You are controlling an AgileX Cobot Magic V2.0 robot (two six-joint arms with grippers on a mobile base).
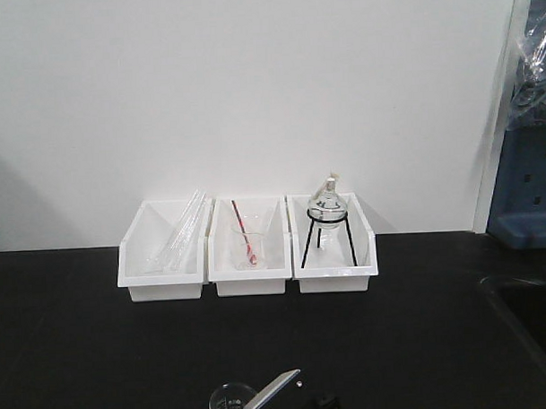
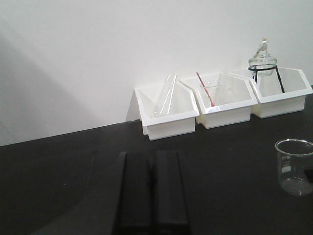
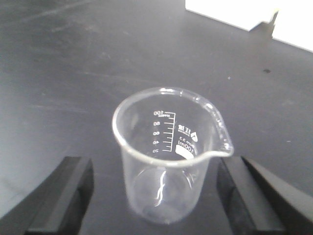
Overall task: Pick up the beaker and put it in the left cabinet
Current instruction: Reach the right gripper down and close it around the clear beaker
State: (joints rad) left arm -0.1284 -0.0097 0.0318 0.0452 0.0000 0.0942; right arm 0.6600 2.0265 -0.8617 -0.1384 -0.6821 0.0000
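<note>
The beaker (image 3: 171, 161), small clear glass with a pour spout and white graduation marks, stands upright on the black tabletop (image 3: 73, 73). My right gripper (image 3: 155, 186) is open, one black finger on each side of the beaker and a gap between each finger and the glass. The beaker (image 2: 295, 166) also shows at the right edge of the left wrist view, and its rim (image 1: 231, 402) at the bottom of the front view. My left gripper (image 2: 149, 156) hovers high over the table, shut on nothing, well left of the beaker. The left cabinet is the left one of the white bins.
Three white bins stand against the white wall: the left bin (image 1: 163, 253) holds glass tubes, the middle bin (image 1: 249, 250) a beaker with a red rod, the right bin (image 1: 333, 243) a round flask on a black tripod. A sink recess (image 1: 528, 312) lies at right.
</note>
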